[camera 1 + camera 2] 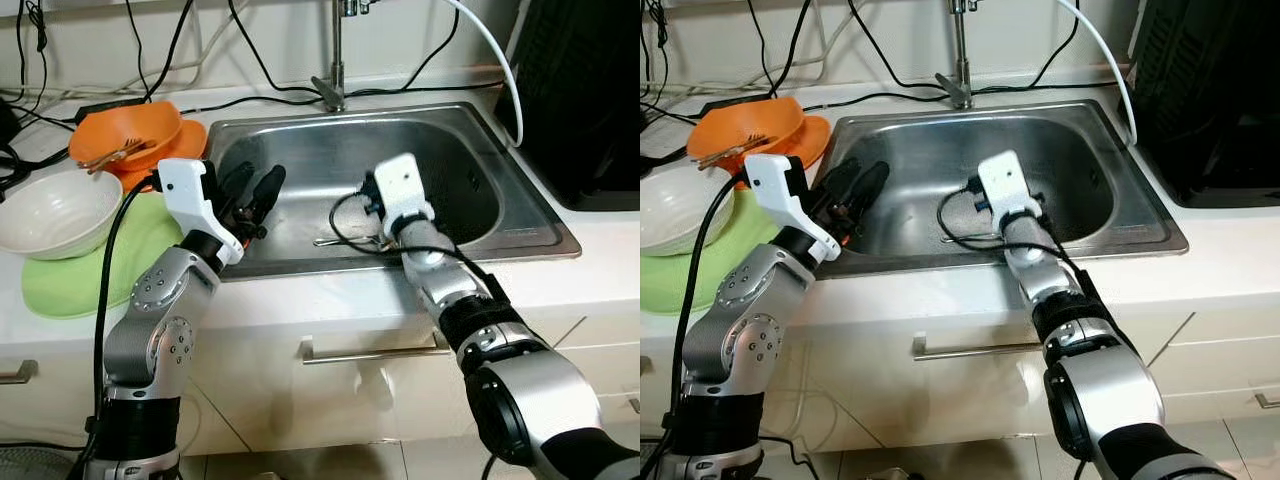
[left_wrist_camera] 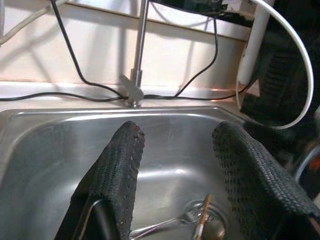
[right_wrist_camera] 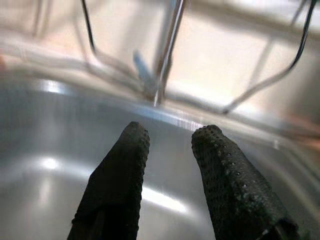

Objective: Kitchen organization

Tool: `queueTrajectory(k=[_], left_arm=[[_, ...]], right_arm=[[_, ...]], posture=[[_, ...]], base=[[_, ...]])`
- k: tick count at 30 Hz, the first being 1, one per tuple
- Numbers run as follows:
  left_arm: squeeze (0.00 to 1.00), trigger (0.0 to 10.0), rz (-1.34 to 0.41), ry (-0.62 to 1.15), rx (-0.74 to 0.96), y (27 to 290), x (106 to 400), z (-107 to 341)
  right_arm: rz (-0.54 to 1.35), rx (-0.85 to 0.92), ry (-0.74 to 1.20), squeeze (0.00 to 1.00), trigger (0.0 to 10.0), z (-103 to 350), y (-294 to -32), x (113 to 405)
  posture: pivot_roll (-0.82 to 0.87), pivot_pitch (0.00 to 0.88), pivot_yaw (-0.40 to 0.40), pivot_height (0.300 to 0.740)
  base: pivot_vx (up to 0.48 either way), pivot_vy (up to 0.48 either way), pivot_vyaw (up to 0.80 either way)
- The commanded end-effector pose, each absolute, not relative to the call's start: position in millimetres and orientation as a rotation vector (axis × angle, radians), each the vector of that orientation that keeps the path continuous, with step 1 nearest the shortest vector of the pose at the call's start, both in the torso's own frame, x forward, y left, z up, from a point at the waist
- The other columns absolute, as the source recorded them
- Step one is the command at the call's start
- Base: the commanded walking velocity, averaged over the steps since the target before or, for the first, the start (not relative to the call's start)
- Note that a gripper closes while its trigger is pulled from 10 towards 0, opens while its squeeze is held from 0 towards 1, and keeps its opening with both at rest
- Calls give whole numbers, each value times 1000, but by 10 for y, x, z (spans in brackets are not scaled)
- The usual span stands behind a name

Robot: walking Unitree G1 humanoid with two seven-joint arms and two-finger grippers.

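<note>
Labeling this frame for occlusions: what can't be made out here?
- Sink floor utensils: a fork and a second piece cut by the left wrist view's edge; right arm covers them in the eye views.
- Right end effector: background blurred.
- Orange bowl contents: too small.

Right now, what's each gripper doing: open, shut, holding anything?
Left gripper: open, empty, over the sink.
Right gripper: open, empty, inside the sink.
</note>
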State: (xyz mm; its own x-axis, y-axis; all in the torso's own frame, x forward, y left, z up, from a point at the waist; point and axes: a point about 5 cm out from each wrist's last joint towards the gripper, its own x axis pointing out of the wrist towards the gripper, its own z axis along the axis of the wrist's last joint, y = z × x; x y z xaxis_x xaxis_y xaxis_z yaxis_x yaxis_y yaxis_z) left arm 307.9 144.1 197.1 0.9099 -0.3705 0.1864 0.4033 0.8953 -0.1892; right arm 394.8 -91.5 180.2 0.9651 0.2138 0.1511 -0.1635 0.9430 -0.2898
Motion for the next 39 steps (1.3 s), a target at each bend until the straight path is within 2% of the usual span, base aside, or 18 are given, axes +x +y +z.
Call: queueTrajectory(k=[1,5,11,14,16,18,30,39], left_arm=[[0,10000,-384,-142,-195,1464,3093,1953],[0,10000,-357,-152,-162,1500,3103,1963],[0,10000,-207,-227,-17,1755,3124,2120],[0,10000,-76,-252,85,1986,3134,2191],[0,10000,-54,-258,107,2033,3133,2209],[0,10000,69,-197,310,2271,3154,2238],[0,10000,126,14,548,2509,3174,2209],[0,10000,121,133,553,2434,3057,2267]], right_arm=[[230,-214,-260,0,10000,2014,-854,3958],[261,-173,-282,0,10000,2084,-854,3941],[342,-9,-283,0,10000,2052,-885,3814],[376,-4,-209,0,10000,1790,-886,3740],[376,-8,-185,0,10000,1712,-889,3724],[368,30,-78,0,10000,1404,-890,3617],[358,51,-43,0,10000,1354,-877,3557],[353,43,-29,0,10000,1354,-888,3563]], posture=[[181,0,91,740],[176,0,89,740],[176,0,89,740],[181,6,89,740],[184,9,89,740],[199,22,91,740],[208,38,106,740],[226,49,108,740]], base=[[0,0,0],[0,0,0],[0,0,0],[0,0,0],[0,0,0],[0,0,0],[0,0,0],[0,0,0]])
